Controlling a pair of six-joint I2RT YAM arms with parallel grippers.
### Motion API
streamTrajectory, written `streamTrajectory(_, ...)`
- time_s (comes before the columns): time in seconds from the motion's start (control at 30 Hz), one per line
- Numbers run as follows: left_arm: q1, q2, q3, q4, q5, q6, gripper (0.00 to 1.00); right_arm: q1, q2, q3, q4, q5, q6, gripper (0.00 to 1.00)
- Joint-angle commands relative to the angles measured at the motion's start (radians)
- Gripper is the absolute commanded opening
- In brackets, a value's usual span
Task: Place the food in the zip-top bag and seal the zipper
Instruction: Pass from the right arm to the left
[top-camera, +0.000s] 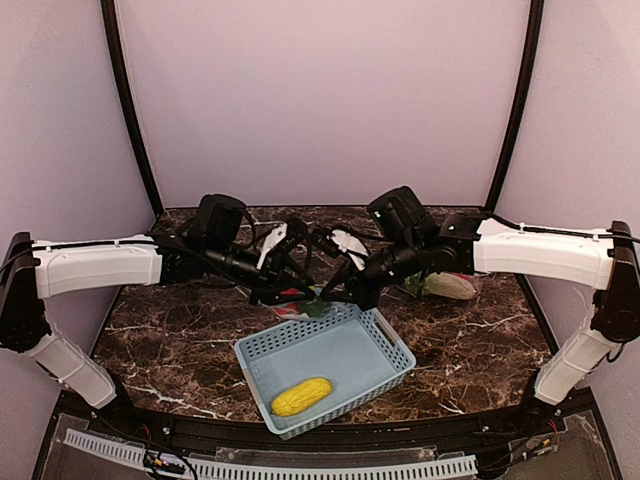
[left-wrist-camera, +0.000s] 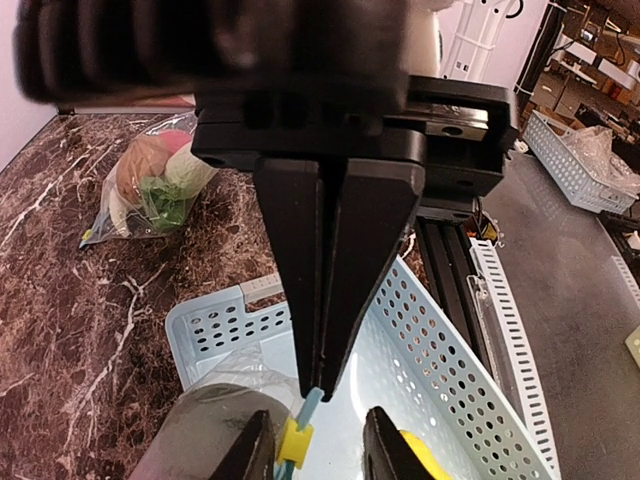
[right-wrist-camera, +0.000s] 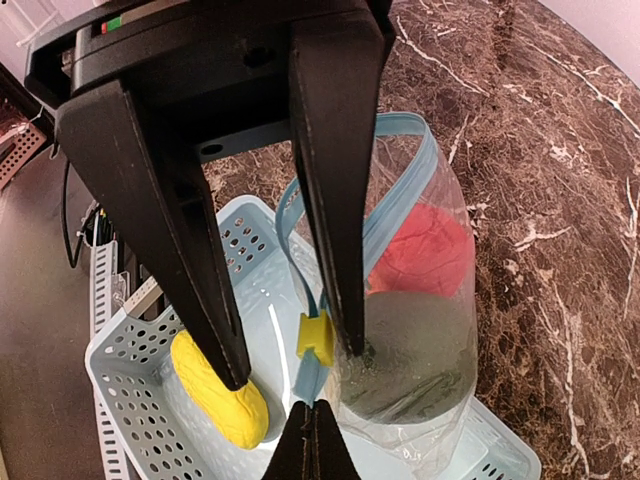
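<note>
A clear zip-top bag (right-wrist-camera: 430, 400) with a blue zipper strip hangs over the far end of the light blue basket (top-camera: 385, 372). It holds a red apple (right-wrist-camera: 425, 250) and a dark green round fruit (right-wrist-camera: 420, 340). My right gripper (right-wrist-camera: 315, 425) is shut on the end of the blue zipper strip (left-wrist-camera: 312, 405). My left gripper (left-wrist-camera: 320, 450) is open, its fingers straddling the yellow slider (right-wrist-camera: 315, 338) with a gap on one side. The yellow corn (top-camera: 301, 396) lies in the basket, outside the bag. Both arms meet above the basket's far rim.
A second clear bag (left-wrist-camera: 150, 185) filled with toy produce lies on the marble table (top-camera: 170, 340) to the right behind my right arm, also seen as a bag (top-camera: 445, 287). The table's near edge has a black rail.
</note>
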Motion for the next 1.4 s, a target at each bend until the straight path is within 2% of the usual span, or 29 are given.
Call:
streamTrajectory(0.0,-0.012,0.016,0.034,-0.044,0.007,0.018,0.27,0.005,-0.007,0.001,0.04,-0.01,0.005,0.0)
streamTrajectory(0.2,-0.017,0.019,0.033,-0.078,-0.024,0.05,0.18,0.005,-0.01,0.003,0.04,0.012,0.009,0.0)
streamTrajectory(0.43,-0.02,0.013,0.038,-0.115,-0.059,0.073,0.02,0.004,-0.009,-0.006,0.046,0.026,0.014,0.0)
streamTrajectory(0.67,-0.02,0.004,0.051,-0.134,-0.06,0.067,0.01,0.004,-0.04,-0.058,0.106,-0.004,0.017,0.0)
streamTrajectory(0.83,-0.02,0.005,0.089,-0.158,-0.001,0.043,0.01,0.004,-0.063,-0.084,0.148,-0.026,0.014,0.31)
streamTrajectory(1.0,-0.02,0.001,0.101,-0.166,0.018,0.033,0.01,0.005,-0.084,-0.105,0.184,-0.031,0.016,0.45)
streamTrajectory(1.2,-0.02,-0.001,0.105,-0.177,0.034,0.034,0.01,0.006,-0.074,-0.104,0.2,0.023,0.011,0.45)
streamTrajectory(1.37,-0.02,-0.004,0.107,-0.184,0.049,0.032,0.01,0.006,-0.058,-0.091,0.211,0.01,0.005,0.31)
